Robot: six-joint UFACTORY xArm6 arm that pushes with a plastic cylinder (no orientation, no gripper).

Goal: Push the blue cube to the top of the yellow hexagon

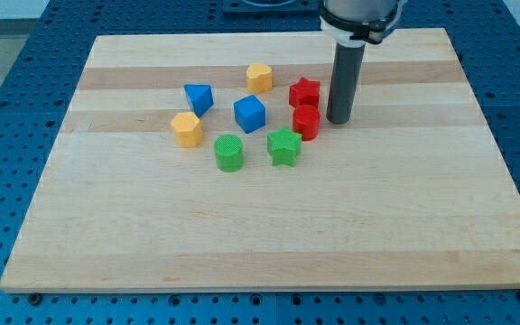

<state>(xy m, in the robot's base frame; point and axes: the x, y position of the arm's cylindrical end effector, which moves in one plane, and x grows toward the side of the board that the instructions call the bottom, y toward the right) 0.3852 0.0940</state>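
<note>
The blue cube [250, 113] sits near the middle of the block cluster on the wooden board [269, 235]. A yellow hexagon [187, 129] lies to its left and slightly lower. A second yellow block [259, 78] lies above the cube. My tip [338, 121] rests on the board at the cluster's right, just right of the red cylinder [306, 122] and well right of the blue cube.
A blue triangular block [199, 97] lies above the yellow hexagon. A red star [304, 92] is above the red cylinder. A green cylinder [228, 153] and a green star [284, 146] lie below the blue cube.
</note>
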